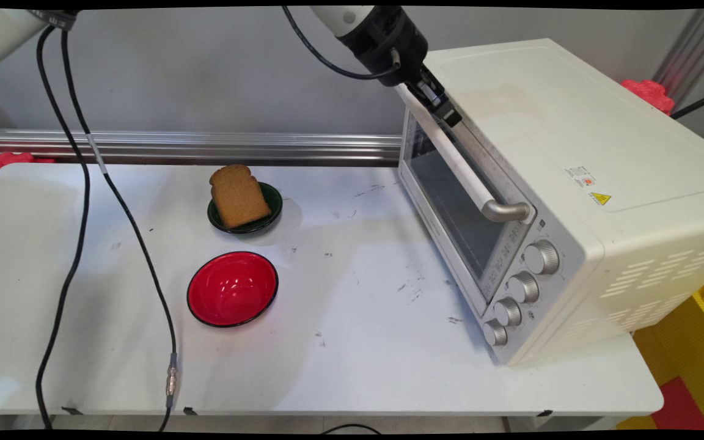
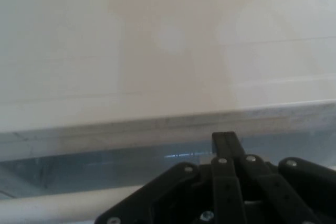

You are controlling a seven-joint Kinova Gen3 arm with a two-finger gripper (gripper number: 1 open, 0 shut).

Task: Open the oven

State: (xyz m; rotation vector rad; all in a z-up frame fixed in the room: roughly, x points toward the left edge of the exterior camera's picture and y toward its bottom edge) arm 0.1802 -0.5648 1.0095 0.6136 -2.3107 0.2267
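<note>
My gripper [image 1: 443, 105] is up at the far top edge of the toaster oven [image 1: 572, 183], pressed against the far end of the door handle [image 1: 456, 162], a white bar with a metal bracket at its near end. In the hand view my black linkage [image 2: 231, 187] sits right over that bar and the oven's cream top fills the upper part; my fingers are closed together, not clamped on the handle. The oven door is closed, and four silver knobs [image 1: 520, 290] run down the front panel at its near end. On the desk [image 1: 358, 354], well to the left, a slice of toast [image 1: 238, 195] leans on a small dark green plate [image 1: 272, 201]. Just nearer than the plate stands a red bowl [image 1: 233, 288] with a black rim, apart from the plate
</note>
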